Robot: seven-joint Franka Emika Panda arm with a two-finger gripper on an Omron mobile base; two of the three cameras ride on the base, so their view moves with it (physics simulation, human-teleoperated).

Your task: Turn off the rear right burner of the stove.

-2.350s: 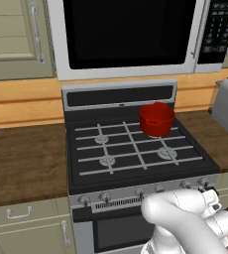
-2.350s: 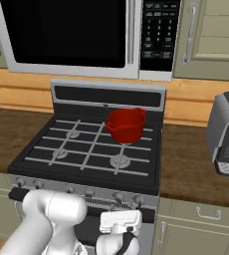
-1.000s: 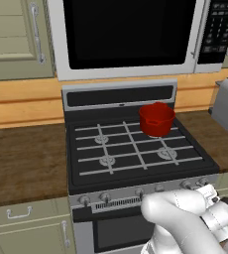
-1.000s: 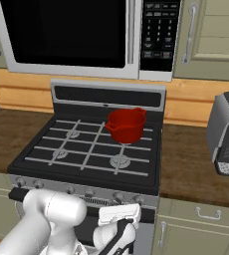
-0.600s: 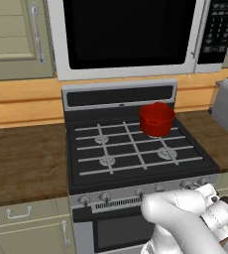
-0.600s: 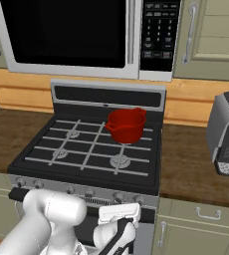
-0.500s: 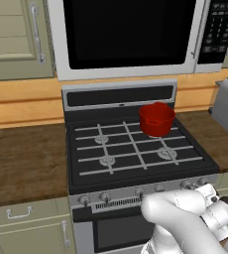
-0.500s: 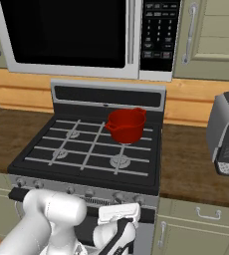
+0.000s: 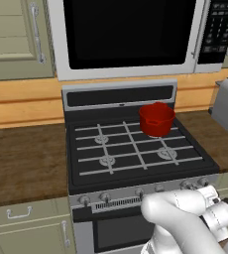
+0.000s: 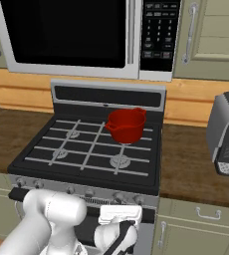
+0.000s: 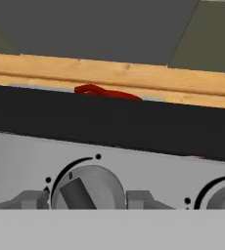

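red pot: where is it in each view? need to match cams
Left base view: red pot on the stove's rear right burner, right of centre.
Right base view: same burner, near centre.
Hand view: just its red rim above the stove's black edge.
Shared landmark: the stove's back panel behind the pot.
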